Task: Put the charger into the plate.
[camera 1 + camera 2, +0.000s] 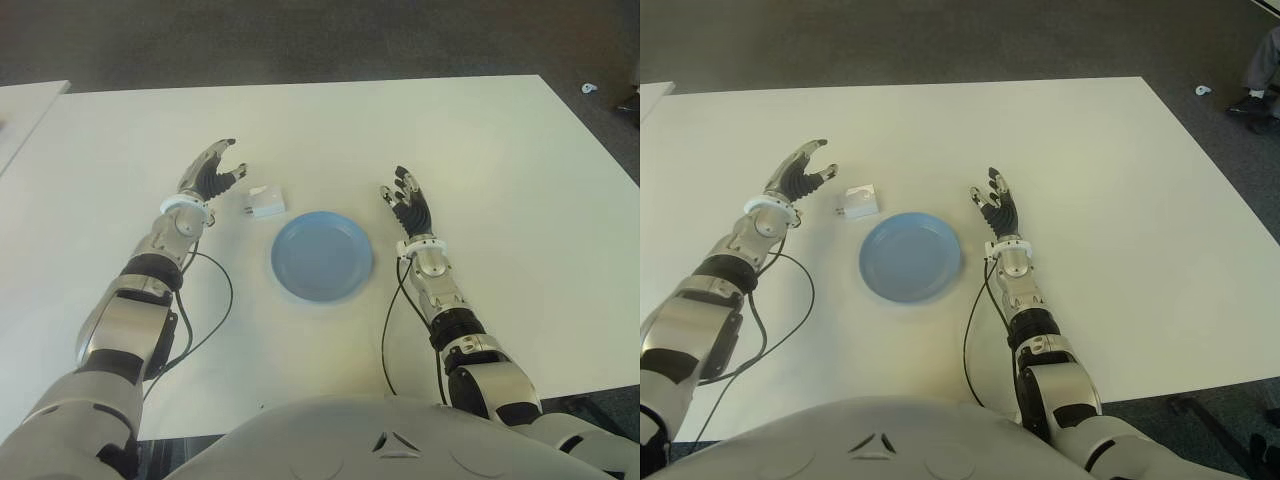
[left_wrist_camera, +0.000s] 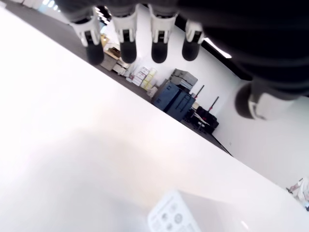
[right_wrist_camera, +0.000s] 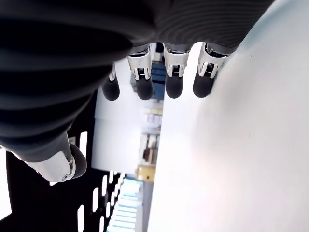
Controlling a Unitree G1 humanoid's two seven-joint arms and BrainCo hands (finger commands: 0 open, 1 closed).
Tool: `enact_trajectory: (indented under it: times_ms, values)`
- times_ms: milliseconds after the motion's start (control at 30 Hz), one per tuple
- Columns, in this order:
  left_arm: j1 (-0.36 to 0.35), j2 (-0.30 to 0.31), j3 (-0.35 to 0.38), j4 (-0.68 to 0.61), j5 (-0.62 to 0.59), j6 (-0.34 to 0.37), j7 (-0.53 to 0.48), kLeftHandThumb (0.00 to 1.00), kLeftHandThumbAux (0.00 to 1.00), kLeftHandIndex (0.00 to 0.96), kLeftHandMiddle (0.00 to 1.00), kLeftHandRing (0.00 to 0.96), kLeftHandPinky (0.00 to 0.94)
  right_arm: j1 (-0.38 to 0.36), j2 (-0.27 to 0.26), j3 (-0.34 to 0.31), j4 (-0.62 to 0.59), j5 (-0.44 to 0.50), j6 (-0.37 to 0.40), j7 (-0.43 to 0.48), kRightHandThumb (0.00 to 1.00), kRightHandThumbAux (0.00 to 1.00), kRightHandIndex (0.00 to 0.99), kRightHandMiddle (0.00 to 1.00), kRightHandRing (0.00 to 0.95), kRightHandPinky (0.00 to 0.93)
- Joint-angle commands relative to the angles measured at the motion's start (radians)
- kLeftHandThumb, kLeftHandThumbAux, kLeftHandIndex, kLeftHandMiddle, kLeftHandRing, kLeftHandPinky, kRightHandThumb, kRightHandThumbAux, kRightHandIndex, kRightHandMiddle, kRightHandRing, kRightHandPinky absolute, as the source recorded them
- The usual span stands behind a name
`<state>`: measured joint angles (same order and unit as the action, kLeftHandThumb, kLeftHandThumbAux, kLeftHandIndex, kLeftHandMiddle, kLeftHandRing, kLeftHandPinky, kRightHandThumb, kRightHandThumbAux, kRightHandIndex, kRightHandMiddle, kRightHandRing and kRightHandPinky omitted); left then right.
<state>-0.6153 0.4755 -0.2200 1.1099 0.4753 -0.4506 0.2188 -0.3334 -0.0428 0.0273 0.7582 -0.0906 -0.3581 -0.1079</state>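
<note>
Left hand [image 1: 212,172] left of centre, fingers spread, empty, just left of white charger [image 1: 265,203] on desk [image 1: 480,150]. Blue plate [image 1: 322,256] centre. Right hand [image 1: 407,200] spread, empty, right of plate.

The table [image 1: 480,150] is plain white. The plate [image 1: 322,256] is a flat light blue with no pattern. The charger [image 1: 266,203] is white, with small grey markings on one face in the left wrist view. The left hand [image 1: 212,172] and the right hand [image 1: 408,201] are black with silver-white joints.
</note>
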Motion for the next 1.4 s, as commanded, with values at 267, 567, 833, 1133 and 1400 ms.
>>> enact_trajectory:
  times_ms: [267,567,833,1133,1400]
  values:
    - [-0.071,0.017,-0.189,0.099,0.192,-0.097,0.113,0.146,0.303,0.000,0.000,0.000,0.000,0.056,0.028,0.036,0.039,-0.022,0.066,0.028,0.185,0.581,0.016,0.072,0.077,0.114]
    - [-0.107,0.032,-0.337,0.141,0.348,-0.097,0.277,0.156,0.265,0.000,0.000,0.000,0.000,0.062,0.024,0.045,0.030,-0.029,0.069,0.028,0.179,0.592,0.012,0.080,0.084,0.120]
    - [-0.119,0.030,-0.397,0.158,0.396,-0.098,0.336,0.151,0.262,0.000,0.000,0.000,0.000,0.070,0.020,0.051,0.013,-0.041,0.077,0.030,0.167,0.599,0.015,0.100,0.107,0.139]
    - [-0.120,0.019,-0.418,0.179,0.387,-0.102,0.324,0.137,0.275,0.000,0.000,0.000,0.000,0.074,0.013,0.060,0.002,-0.041,0.086,0.038,0.150,0.597,0.025,0.118,0.123,0.143]
    - [-0.100,-0.003,-0.423,0.204,0.367,-0.134,0.257,0.297,0.161,0.000,0.000,0.000,0.000,0.076,0.013,0.060,0.000,-0.040,0.087,0.030,0.163,0.592,0.036,0.111,0.118,0.154]
